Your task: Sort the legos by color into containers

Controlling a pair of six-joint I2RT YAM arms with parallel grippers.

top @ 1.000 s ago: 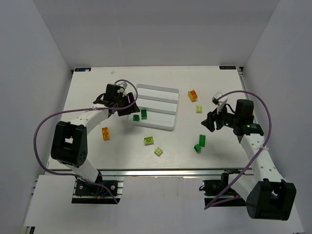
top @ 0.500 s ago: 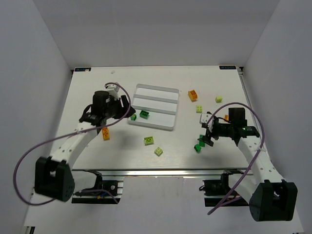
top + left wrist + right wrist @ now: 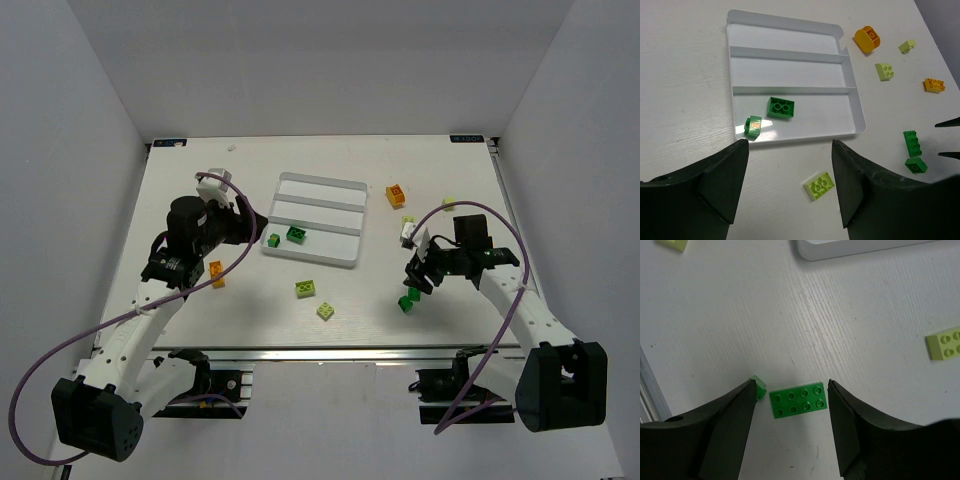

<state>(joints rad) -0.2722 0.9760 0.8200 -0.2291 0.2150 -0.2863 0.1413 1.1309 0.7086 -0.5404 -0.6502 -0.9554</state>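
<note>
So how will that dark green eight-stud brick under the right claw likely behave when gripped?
Probably rigid: the dark green brick looks moulded plastic. Lying flat, studs up, it shouldn't roll or tip. Smooth sides might slip in the right claw.
</note>
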